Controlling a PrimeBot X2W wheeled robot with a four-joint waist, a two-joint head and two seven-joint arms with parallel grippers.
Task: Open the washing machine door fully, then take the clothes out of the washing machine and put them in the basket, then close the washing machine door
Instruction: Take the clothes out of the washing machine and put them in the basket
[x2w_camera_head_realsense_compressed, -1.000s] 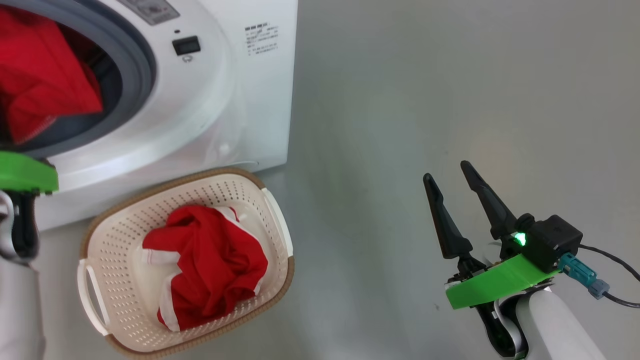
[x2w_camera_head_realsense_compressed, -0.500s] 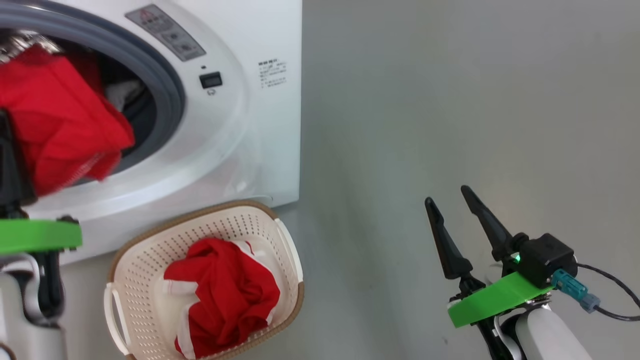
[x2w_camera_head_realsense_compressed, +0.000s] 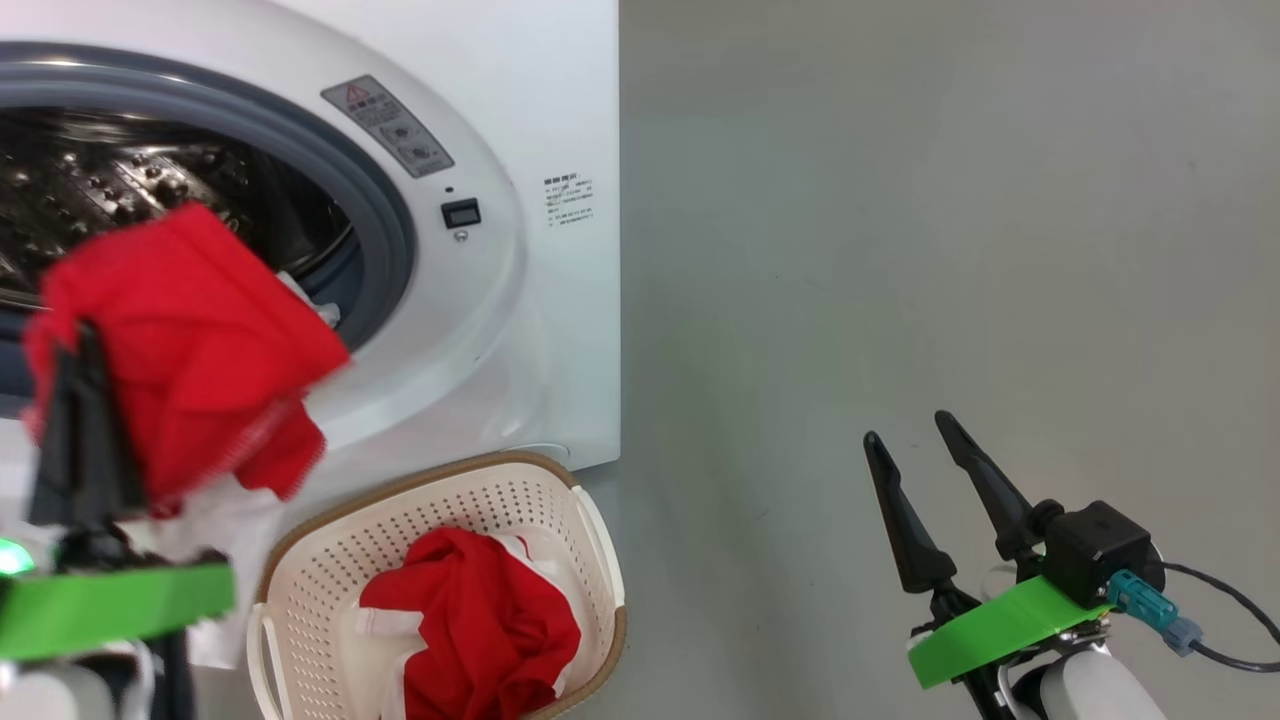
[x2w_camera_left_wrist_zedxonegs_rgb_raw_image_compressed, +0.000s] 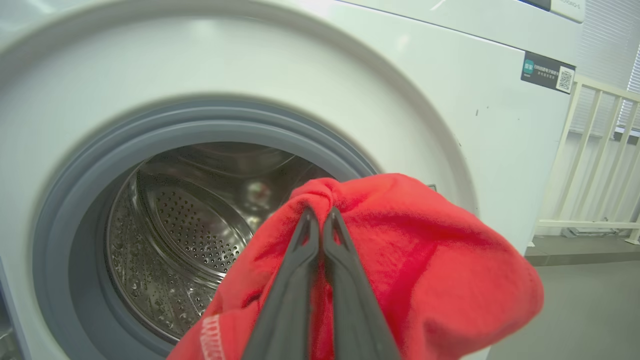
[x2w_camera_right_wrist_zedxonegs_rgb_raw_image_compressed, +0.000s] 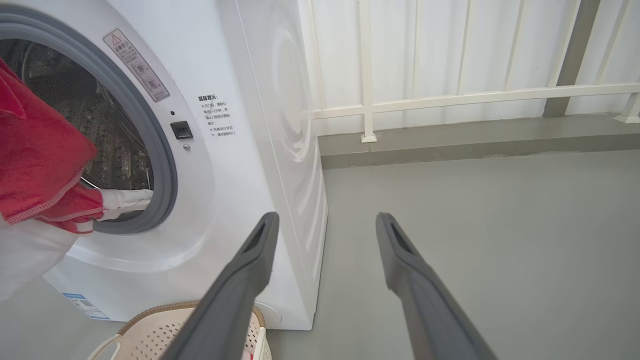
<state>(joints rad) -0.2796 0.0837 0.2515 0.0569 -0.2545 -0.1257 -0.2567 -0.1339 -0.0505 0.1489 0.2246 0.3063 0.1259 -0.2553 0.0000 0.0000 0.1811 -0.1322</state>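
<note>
Pinching a fold of the red garment (x2w_camera_left_wrist_zedxonegs_rgb_raw_image_compressed: 425, 280) between closed fingers, the left gripper (x2w_camera_left_wrist_zedxonegs_rgb_raw_image_compressed: 320, 217) is lifting it before the washing machine (x2w_camera_left_wrist_zedxonegs_rgb_raw_image_compressed: 450, 100) mouth, probably bound for the basket (x2w_camera_head_realsense_compressed: 400, 545) below it. The right gripper (x2w_camera_head_realsense_compressed: 905, 428) is idling open, well apart.

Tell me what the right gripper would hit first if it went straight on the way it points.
Probably the white railing or wall behind, just right of the machine; the right gripper aims past its side panel, though depth is unclear and it could clip that panel.
</note>
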